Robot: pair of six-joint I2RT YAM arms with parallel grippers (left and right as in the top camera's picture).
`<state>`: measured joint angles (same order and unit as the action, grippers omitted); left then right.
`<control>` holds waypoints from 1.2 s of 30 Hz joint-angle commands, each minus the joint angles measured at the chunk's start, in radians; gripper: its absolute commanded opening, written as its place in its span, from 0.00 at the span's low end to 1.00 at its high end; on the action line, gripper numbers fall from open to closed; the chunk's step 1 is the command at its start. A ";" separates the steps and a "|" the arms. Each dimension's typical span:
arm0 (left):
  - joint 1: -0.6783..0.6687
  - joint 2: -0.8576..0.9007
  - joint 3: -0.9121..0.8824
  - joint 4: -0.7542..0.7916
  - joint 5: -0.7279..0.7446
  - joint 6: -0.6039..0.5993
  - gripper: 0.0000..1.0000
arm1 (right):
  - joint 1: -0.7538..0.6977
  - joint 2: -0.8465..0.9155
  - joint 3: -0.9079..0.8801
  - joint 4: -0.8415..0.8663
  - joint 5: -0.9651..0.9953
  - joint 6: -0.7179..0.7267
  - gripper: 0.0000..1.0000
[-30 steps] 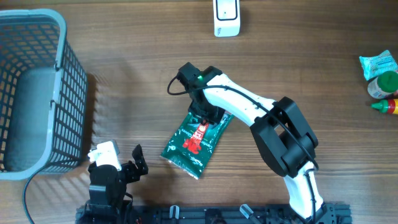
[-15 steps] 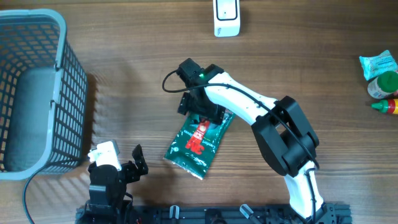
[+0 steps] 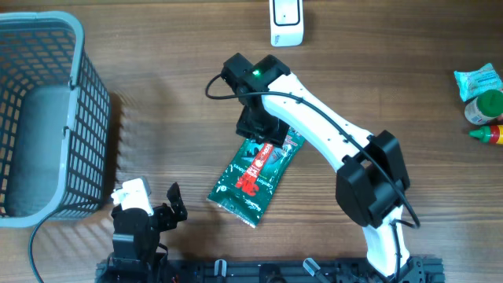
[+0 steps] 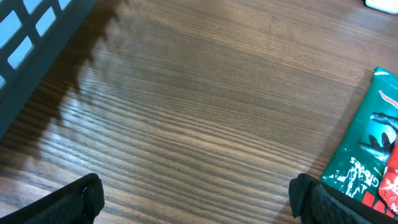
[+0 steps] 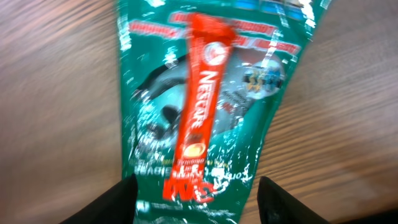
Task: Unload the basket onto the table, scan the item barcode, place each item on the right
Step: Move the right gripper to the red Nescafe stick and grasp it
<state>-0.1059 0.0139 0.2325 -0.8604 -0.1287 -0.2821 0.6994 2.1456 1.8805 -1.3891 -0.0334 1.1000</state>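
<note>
From above, a green packet with a red Nescafe stick on it lies flat on the wooden desk, near the middle and tilted so its far end leans to the right. The right claw sits directly over that far end, its white arm reaching in from the near right. A white scanner stands at the far edge, well apart from the packet. A grey mesh basket fills the left side. At the near left the left claw rests low by the basket's corner, its fingers spread and holding nothing. At the right edge sit a pale green pouch, a green-capped container and a small red and yellow bottle.

In the left wrist view, the left claw is wide open, with only bare desk between its two dark tips. The packet shows at the right edge, apart from the fingers, and the basket darkens the far left corner.

The right wrist view is blurred. The right claw has its jaws parted, and the packet lies on the desk with its end below them, red stick running lengthwise. Of the fingers, the right-hand one is clear of its edge, but whether the left-hand one touches it cannot be told.
</note>
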 commanded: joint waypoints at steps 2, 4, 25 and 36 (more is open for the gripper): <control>-0.005 -0.007 -0.003 0.003 0.005 0.013 1.00 | 0.005 0.124 0.004 -0.014 0.053 0.190 0.61; -0.005 -0.007 -0.003 0.003 0.005 0.013 1.00 | 0.000 0.172 0.005 -0.019 0.052 0.193 0.58; -0.005 -0.007 -0.003 0.003 0.005 0.013 1.00 | -0.016 0.384 0.072 -0.124 0.049 0.164 0.25; -0.005 -0.007 -0.003 0.003 0.005 0.013 1.00 | -0.059 0.341 0.166 -0.119 -0.127 -0.129 0.04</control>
<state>-0.1059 0.0139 0.2325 -0.8600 -0.1287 -0.2817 0.6601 2.4607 1.9934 -1.5372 -0.0696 1.1244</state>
